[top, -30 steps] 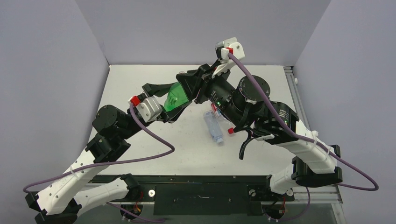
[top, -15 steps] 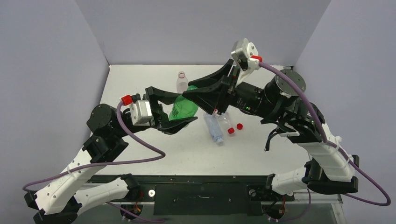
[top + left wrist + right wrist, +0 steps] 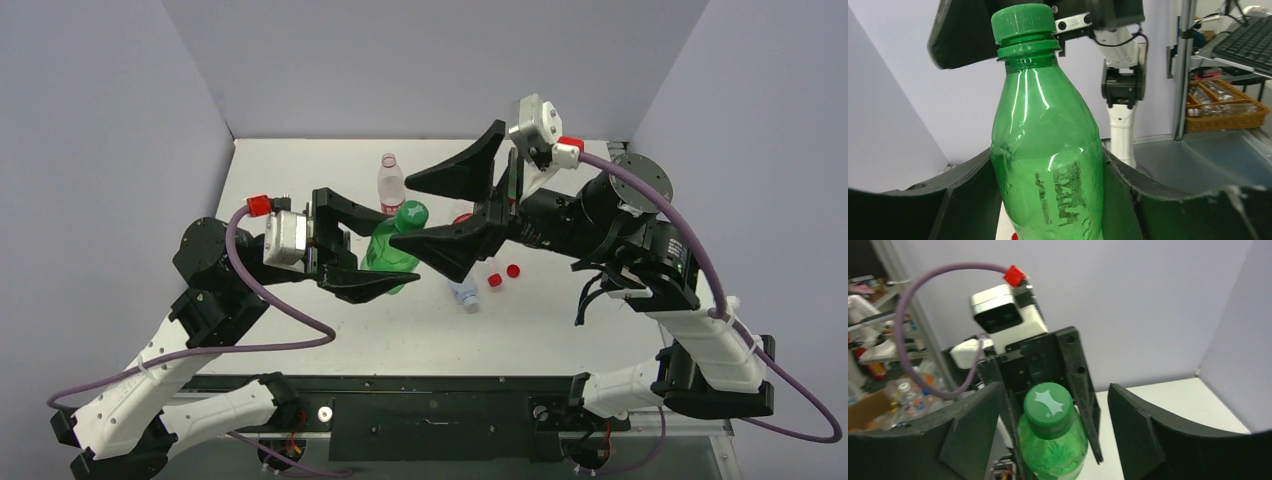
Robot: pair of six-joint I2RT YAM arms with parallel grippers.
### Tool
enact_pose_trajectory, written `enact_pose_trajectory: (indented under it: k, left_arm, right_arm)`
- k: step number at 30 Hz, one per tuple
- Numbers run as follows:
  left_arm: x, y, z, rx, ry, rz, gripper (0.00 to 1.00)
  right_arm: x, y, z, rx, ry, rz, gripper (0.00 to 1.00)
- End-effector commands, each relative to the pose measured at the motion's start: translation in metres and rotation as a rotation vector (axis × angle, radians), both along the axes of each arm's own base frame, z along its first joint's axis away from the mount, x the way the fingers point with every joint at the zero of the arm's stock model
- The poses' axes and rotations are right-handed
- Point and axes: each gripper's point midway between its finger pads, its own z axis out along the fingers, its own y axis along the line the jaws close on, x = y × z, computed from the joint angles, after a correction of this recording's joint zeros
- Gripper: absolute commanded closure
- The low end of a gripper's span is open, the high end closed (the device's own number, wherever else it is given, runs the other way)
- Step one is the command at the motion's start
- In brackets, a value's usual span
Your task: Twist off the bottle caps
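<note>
Now that the right gripper (image 3: 402, 212) opens off the green cap (image 3: 1049, 404), cap still sits on the green bottle (image 3: 388, 250), body clamped in the left gripper (image 3: 1048, 195); likely regrip, twist again.

Green bottle (image 3: 1048, 165) translucent; green cap (image 3: 1050, 407) with pale star mark on top; loose caps (image 3: 513, 270) red; table (image 3: 300, 170) white; walls (image 3: 420, 60) lilac-grey.

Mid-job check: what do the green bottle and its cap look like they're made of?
The green bottle looks like thin translucent plastic, glossy: bright highlights, see-through walls, slight crumpling. The green cap seems harder opaque plastic, duller, with fine ribs round its side.
</note>
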Motion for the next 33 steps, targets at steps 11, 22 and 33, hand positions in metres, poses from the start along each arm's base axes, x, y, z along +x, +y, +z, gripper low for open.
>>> enact_pose_trajectory:
  k: [11, 22, 33]
  left_arm:
    - [0.097, 0.020, -0.022, 0.044, -0.271, 0.565, 1.00]
    - [0.112, 0.028, -0.019, 0.043, -0.261, 0.658, 1.00]
    - [0.116, 0.028, -0.018, 0.029, -0.242, 0.671, 1.00]
  right_arm:
    - [0.096, -0.018, -0.004, 0.050, 0.257, -0.729, 0.18]
    - [0.108, -0.003, -0.016, 0.017, 0.276, -0.783, 0.29]
    - [0.107, 0.003, -0.022, 0.024, 0.307, -0.725, 0.72]
